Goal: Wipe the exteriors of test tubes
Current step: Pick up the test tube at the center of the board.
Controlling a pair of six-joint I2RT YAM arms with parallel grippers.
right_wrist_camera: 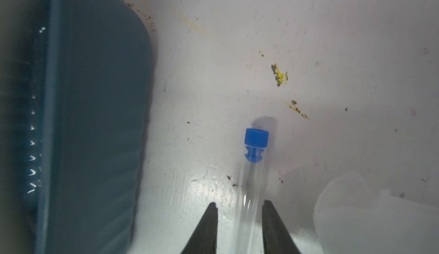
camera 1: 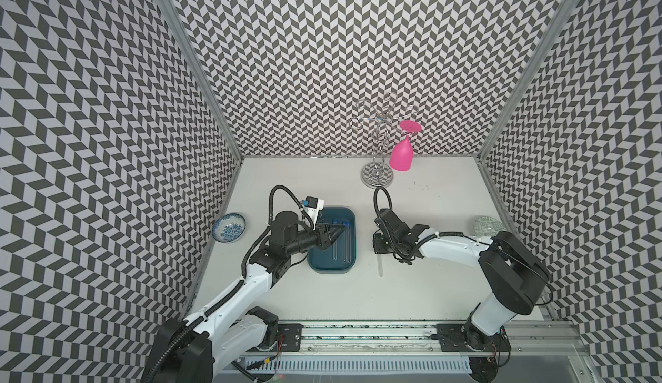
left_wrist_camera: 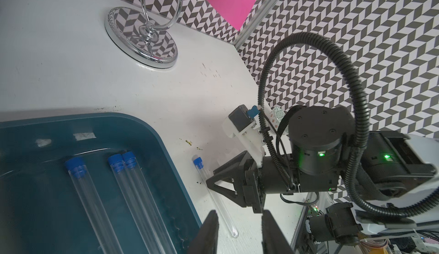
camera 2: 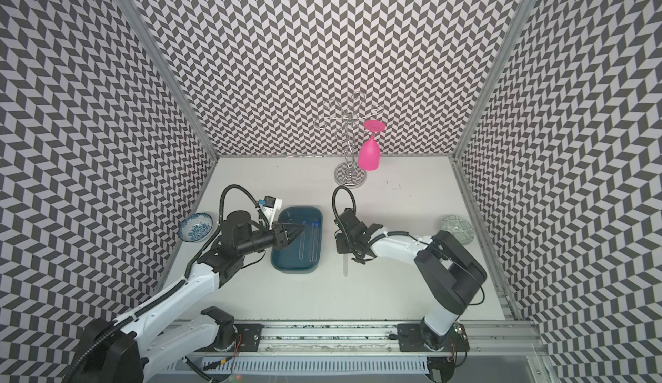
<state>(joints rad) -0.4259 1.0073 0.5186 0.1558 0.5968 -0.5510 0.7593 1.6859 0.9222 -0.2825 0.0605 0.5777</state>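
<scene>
Test tubes (left_wrist_camera: 140,193): three lie roughly parallel in the teal tray (left_wrist_camera: 154,131), beneath the left claw (left_wrist_camera: 240,214), which hangs parted and empty. Fourth tube (right_wrist_camera: 252,176) lies on the counter (right_wrist_camera: 308,39) between the fingers of the right claw (right_wrist_camera: 240,204), blue cap (right_wrist_camera: 256,138) ahead of the tips. The fingers straddle the glass, not yet clenched. Pale wad (right_wrist_camera: 356,205), likely tissue, just outside that claw. Judgement: pinch squarely and gently, since round glass may roll or squirt free; leave most of the length bare for wiping.
</scene>
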